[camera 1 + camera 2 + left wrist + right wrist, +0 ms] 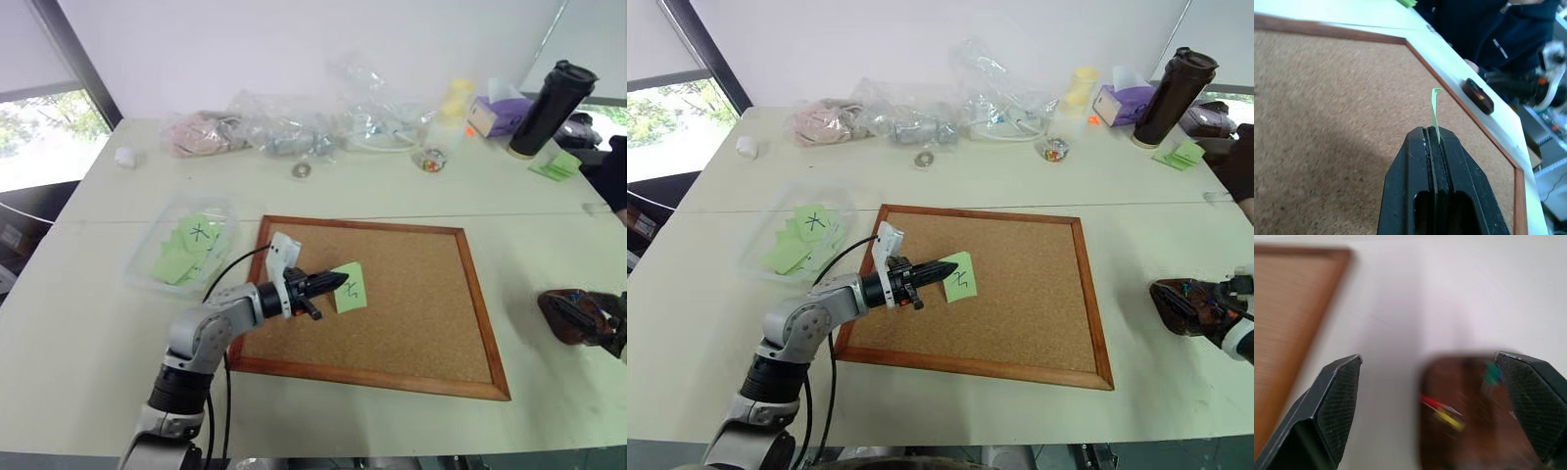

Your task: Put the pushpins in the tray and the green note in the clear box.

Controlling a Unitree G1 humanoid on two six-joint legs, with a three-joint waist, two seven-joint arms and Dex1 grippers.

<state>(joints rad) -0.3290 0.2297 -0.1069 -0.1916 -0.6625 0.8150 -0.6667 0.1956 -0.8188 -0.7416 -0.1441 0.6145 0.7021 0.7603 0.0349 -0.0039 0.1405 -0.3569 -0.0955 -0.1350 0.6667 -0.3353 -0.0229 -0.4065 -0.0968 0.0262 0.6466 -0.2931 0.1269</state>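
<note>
Green note lifted off the corkboard, pushpins already in the tray.

The green note (350,287) is pinched by one edge in the left hand (331,284), fingers pressed together on it, above the corkboard (431,294). The pushpins (1442,409) lie in the tray (1185,305) on the worktop (108,323); the right hand (1432,382) hovers over it, fingers wide apart. Next, I judge, the note must travel left to the clear box (147,257), already holding green slips.

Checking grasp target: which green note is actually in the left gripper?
The green note over the corkboard, pinched in the left gripper; other notes lie in the clear box and by the dark tumbler.
</note>
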